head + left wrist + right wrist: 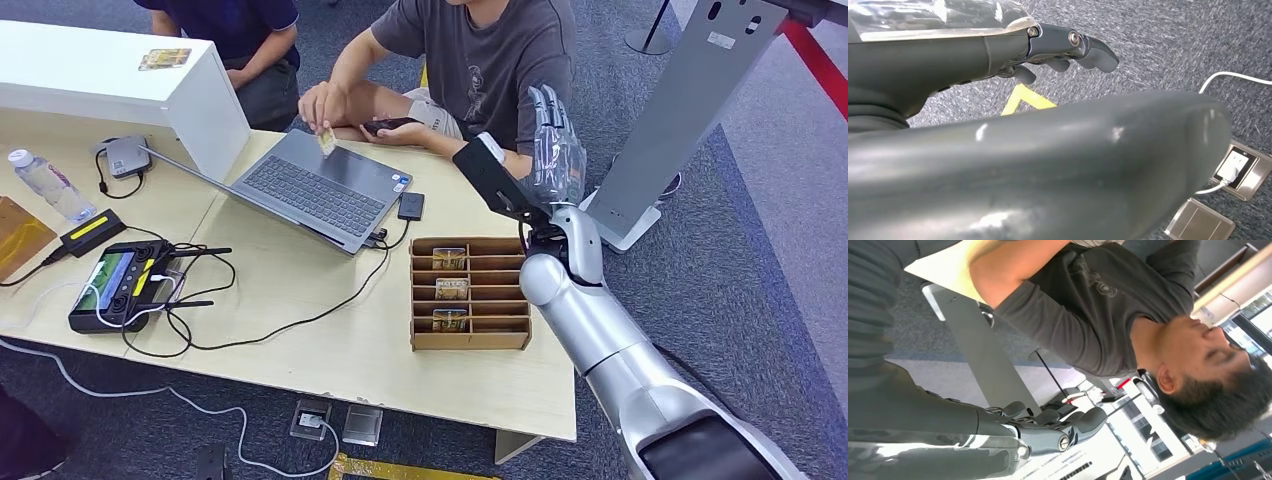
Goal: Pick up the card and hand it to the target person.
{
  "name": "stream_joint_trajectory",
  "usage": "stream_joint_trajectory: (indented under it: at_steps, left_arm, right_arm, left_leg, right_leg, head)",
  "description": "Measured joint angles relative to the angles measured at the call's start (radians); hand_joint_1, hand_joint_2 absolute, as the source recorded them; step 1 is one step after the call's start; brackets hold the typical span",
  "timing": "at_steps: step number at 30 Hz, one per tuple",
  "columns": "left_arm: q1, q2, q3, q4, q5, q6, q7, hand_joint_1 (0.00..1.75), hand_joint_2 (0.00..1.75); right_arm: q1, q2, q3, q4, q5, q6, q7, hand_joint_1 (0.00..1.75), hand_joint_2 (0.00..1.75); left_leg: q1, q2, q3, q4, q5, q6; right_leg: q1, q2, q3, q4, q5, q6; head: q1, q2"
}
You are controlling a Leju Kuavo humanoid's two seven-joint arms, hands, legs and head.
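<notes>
From the head view, the robot's right hand (553, 150) is raised past the far right corner of the counter (330, 350), fingers straight, apart and holding nothing, in front of a person in a grey shirt (490, 60) seated at the far edge. That person pinches a card (326, 141) between the fingers of one hand (322, 103), above the far edge of an open laptop (310, 190), and holds a dark phone in the other hand. Near the counter's right edge sits a brown slotted card rack (470, 293); three of its slots each hold a yellowish card (450, 259), the others look bare. A handheld controller with a lit screen (122, 283) lies near the left front edge amid black cables (260, 325); a water bottle (48, 186) lies toward the left edge. A white box (120, 85) stands at the far left corner with a small card (165, 58) on top, and a second person in dark blue (240, 30) sits behind it.

From the left wrist view, the left hand (1048, 50) hangs over grey carpet (1158, 45), fingers loosely curled, gripping nothing; a floor socket (1240, 167) with a white plug sits below.

From the right wrist view, the right hand's fingers (1058, 422) are free and extended near the grey-shirted person.
</notes>
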Motion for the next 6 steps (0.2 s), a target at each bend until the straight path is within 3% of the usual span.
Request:
stream_joint_trajectory:
  at_steps: [6]
  left_arm:
    - [0.001, -0.002, 0.002, 0.0, 0.013, 0.001, -0.002, 0.0, 0.0]
  right_arm:
    - [0.07, -0.002, 0.005, -0.06, 0.011, -0.028, -0.011, 0.0, 1.75]
  left_leg:
    - [0.0, 0.0, 0.0, 0.0, 0.0, 0.0]
  right_leg:
    - [0.0, 0.0, 0.0, 0.0, 0.0, 0.0]
  head:
    - [0.0, 0.0]
